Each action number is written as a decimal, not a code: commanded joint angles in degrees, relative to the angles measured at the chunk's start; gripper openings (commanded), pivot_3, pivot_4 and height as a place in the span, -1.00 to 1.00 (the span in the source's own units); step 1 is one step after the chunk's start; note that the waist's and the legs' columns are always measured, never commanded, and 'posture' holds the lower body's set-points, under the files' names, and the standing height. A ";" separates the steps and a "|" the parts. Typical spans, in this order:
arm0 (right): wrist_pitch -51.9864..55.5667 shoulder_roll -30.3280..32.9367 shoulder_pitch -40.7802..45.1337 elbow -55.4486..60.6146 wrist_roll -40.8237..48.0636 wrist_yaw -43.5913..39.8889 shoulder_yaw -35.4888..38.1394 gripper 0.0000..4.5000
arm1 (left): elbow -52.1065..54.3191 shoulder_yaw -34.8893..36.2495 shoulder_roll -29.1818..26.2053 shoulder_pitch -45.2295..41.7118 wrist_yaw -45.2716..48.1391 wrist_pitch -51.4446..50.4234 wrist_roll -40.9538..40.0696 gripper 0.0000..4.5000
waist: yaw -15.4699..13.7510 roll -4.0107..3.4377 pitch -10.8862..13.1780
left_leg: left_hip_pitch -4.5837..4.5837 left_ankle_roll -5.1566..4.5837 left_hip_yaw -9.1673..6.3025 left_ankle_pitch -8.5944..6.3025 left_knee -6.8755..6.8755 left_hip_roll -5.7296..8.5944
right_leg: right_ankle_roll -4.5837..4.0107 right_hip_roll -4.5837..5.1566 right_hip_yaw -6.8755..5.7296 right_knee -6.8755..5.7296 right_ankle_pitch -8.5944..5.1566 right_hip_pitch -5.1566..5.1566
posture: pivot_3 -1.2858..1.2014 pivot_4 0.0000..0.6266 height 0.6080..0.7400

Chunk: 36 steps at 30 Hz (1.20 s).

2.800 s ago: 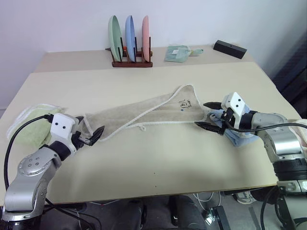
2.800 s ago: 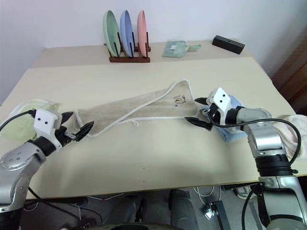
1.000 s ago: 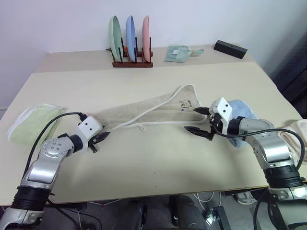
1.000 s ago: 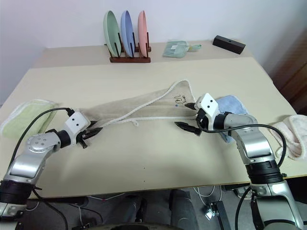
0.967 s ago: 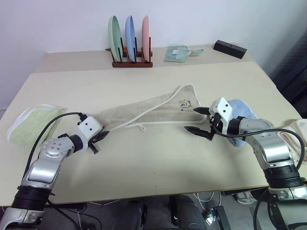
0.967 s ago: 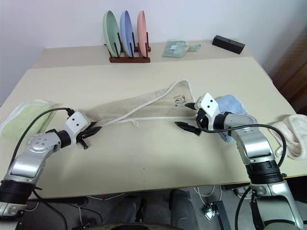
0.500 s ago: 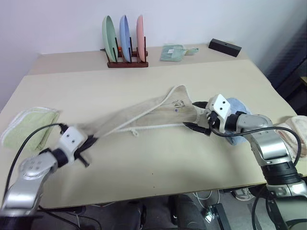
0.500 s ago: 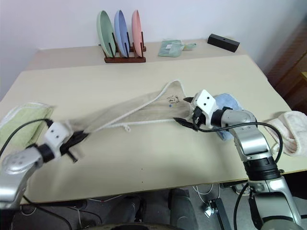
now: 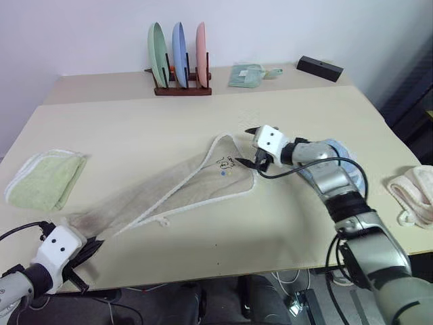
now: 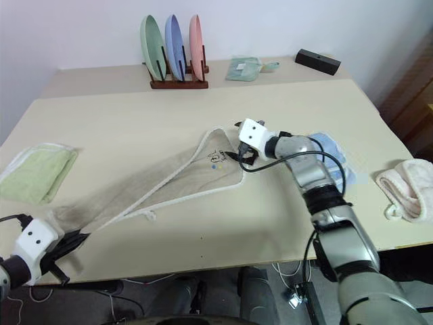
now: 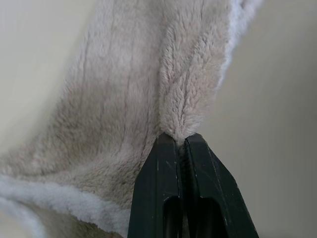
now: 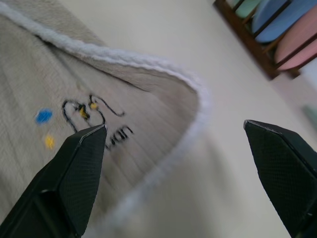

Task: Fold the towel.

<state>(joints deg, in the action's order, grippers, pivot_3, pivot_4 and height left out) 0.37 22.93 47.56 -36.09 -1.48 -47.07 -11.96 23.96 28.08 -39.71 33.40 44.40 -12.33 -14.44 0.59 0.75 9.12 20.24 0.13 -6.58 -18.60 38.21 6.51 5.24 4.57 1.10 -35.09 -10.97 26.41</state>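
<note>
One beige towel [image 9: 179, 193] stretches slantwise across the table [image 9: 135, 128]; the left gripper [image 11: 181, 144] pinches its near end tight, the right gripper [image 9: 249, 147] gapes wide beside its far corner. Three plates [image 9: 178, 45] stand racked behind

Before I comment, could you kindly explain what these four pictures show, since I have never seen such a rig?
It is a two-armed robot at a table. Two pictures look down from its head; the other two come from a camera on each wrist. The left gripper is shut on one end of the towel, near the table's front edge. The right gripper is open by the towel's other end, beside its printed mark. Also there: a green towel, a blue cloth, a plate rack and a black box.
</note>
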 commanded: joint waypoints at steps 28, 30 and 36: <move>28.23 21.26 -26.75 47.98 8.23 -15.20 4.14 -0.87 | -4.66 -7.73 -2.17 -20.34 0.45 -3.78 -1.15 -1.00 | -0.41 -0.11 0.02 | -0.01 -0.24 0.01 -0.21 0.01 -0.05 | 0.02 -0.01 -0.15 0.01 0.00 0.02 | 0.03 -0.52 0.89; 29.49 22.19 -26.57 48.60 9.28 -15.85 4.28 -0.64 | -5.49 -8.73 -2.29 -21.49 0.72 -3.27 -0.71 -1.00 | -0.18 -0.11 0.02 | -0.03 -0.24 0.02 -0.21 0.02 -0.05 | 0.01 -0.01 -0.15 -0.01 0.00 0.00 | 0.03 -0.52 0.89; 26.03 25.52 -25.21 46.26 8.07 -14.76 6.41 0.62 | -6.79 -9.70 -2.52 -23.02 1.34 -3.14 -0.91 -1.00 | -0.19 -0.10 0.03 | 0.02 0.01 0.00 -0.07 0.02 -0.04 | 0.01 0.01 -0.17 0.06 0.00 0.01 | 0.03 -0.52 0.89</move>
<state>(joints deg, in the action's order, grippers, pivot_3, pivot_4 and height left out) 27.82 46.82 20.94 9.74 5.96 -61.80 -8.09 16.53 18.23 -41.46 10.60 45.40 -16.60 -15.24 0.40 0.65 9.15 20.27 0.14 -6.57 -18.68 38.23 6.47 5.25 4.59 0.93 -35.02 -10.96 26.42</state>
